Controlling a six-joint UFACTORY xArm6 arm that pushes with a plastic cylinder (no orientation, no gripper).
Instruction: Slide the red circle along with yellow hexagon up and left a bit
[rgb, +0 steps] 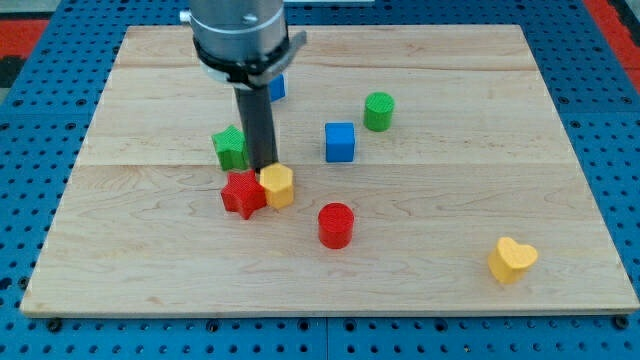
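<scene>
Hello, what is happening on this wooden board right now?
A robot arm pushes small blocks with a dark rod. My tip is at the top edge of the yellow hexagon, beside the red star and the green star. The red circle stands apart, lower right of the hexagon, not yet touched.

A pale, light-brown wooden table (500, 120) with faint lengthwise grain lies on a bright blue perforated floor (40, 200), with red patches at the view's top corners. On it: a red plastic circle block (336, 224), a yellow plastic hexagon block (278, 185), a red star-shaped plastic block (241, 193), a green star-like plastic block (230, 148), a blue plastic cube (340, 141), a green plastic cylinder block (379, 110), a yellow heart-shaped plastic block (512, 259), and a partly hidden blue block (277, 87). The rod is dark grey-black, its tool tip (266, 168) likewise, under a grey metallic housing (240, 30).
</scene>
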